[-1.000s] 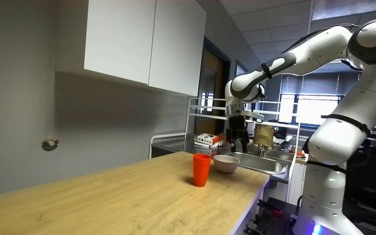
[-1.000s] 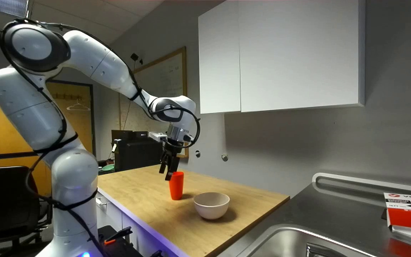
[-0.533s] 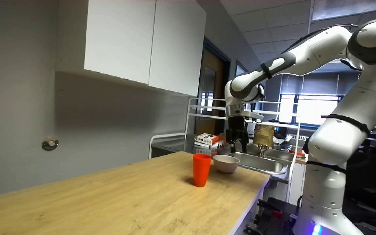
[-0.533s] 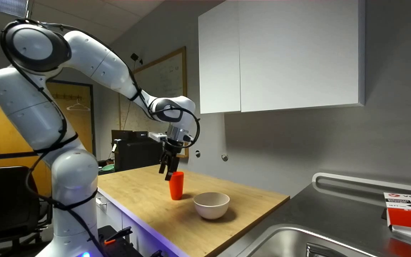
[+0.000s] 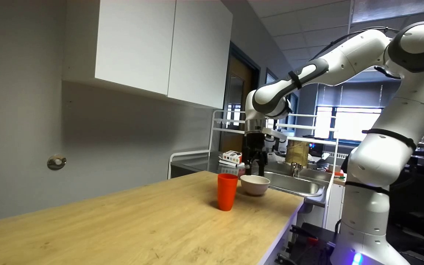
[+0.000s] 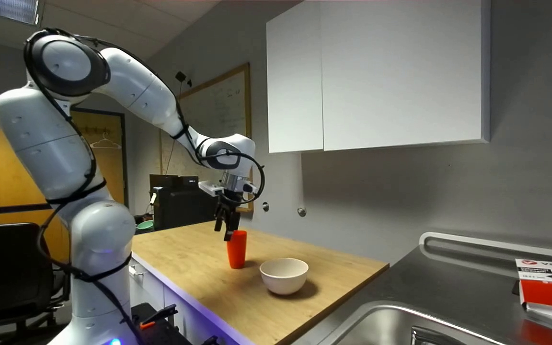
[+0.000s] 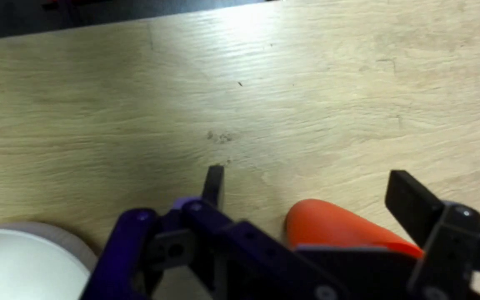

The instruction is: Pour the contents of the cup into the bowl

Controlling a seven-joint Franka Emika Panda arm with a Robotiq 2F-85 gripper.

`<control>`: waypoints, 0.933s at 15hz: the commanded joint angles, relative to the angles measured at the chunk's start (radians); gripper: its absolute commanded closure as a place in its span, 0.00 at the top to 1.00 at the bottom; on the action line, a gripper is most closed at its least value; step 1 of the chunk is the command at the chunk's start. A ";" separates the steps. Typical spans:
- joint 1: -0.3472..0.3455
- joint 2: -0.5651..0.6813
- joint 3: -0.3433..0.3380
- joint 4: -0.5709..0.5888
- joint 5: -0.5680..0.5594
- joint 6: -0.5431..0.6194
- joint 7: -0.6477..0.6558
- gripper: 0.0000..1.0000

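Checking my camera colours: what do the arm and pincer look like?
The rounded Franka Panda arm is white with dark grey joint trim. A black cable runs along it, bound by black straps; a blue light glows low down. Below a silver wrist collar, the pincer is black, partly purplish in the wrist view, with two blocky fingers.

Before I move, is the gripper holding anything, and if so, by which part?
Nothing is held: the gripper is open, and the cup stands upright on the wooden countertop.
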 commanded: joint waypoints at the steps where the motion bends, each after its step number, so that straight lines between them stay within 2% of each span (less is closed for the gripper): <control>1: 0.042 0.036 0.044 0.013 0.037 0.085 0.014 1.00; 6: 0.076 0.072 0.110 0.028 -0.001 0.165 0.059 1.00; 14: 0.083 0.066 0.199 0.060 -0.137 0.171 0.181 1.00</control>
